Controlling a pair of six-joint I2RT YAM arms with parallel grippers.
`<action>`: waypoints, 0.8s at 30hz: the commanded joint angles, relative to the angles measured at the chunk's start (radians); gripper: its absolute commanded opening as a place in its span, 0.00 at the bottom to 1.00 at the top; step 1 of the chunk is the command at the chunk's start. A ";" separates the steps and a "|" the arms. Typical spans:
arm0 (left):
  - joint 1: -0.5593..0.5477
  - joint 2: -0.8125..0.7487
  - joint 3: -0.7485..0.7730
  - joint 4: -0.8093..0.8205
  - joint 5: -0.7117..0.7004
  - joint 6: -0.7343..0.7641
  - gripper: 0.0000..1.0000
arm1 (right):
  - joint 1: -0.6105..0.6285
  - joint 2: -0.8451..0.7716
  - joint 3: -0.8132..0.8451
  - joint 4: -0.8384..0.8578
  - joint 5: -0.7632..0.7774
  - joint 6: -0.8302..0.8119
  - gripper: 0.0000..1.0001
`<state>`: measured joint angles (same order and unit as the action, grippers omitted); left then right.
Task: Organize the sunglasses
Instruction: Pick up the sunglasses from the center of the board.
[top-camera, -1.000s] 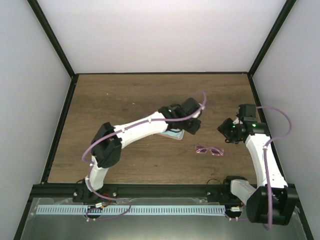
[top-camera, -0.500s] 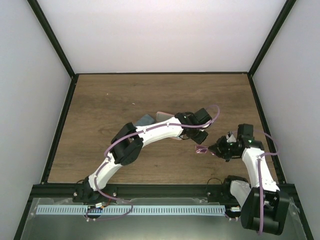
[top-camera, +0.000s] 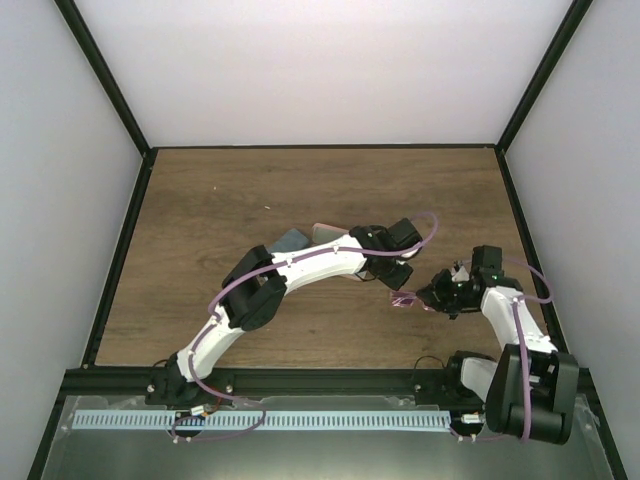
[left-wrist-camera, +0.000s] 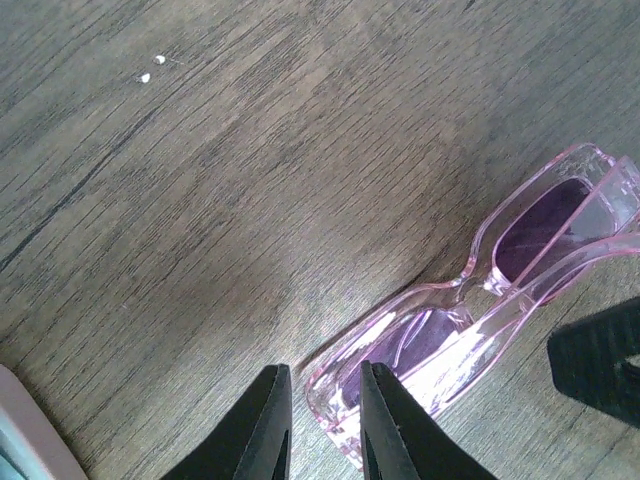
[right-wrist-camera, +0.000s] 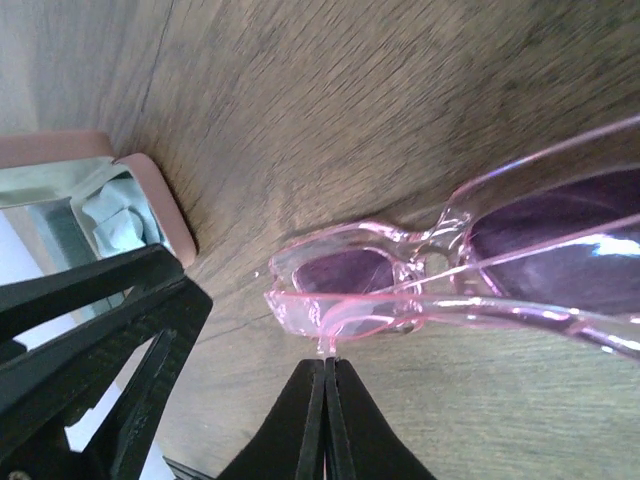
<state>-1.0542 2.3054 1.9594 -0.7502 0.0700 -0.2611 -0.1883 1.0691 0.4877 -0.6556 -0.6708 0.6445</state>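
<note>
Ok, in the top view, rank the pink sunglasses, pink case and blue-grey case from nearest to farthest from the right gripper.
1. Pink sunglasses, right at the right gripper's fingers.
2. Pink case, farther left and back.
3. Blue-grey case, farthest left.

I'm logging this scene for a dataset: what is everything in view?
table: one, brown wood, under everything
sunglasses: one pair, translucent pink, on the table between the grippers
pink case: one, open, beside the left arm
cloth: one, pale blue, inside the pink case
blue-grey case: one, left of the pink case
left gripper: black, jaws narrowly apart at the sunglasses' end
right gripper: black, shut, tips at the sunglasses' folded arm
</note>
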 joint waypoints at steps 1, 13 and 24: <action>0.004 -0.012 -0.008 -0.018 -0.015 -0.001 0.21 | -0.005 0.028 0.010 0.062 0.044 -0.022 0.01; 0.011 -0.024 -0.027 -0.022 -0.026 -0.008 0.21 | -0.006 0.127 0.005 0.093 0.120 -0.025 0.01; 0.022 -0.059 -0.035 0.016 -0.030 -0.012 0.21 | -0.006 0.145 0.028 0.069 0.135 -0.029 0.01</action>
<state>-1.0401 2.3035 1.9331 -0.7624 0.0456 -0.2733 -0.1883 1.2106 0.4915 -0.5407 -0.5903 0.6331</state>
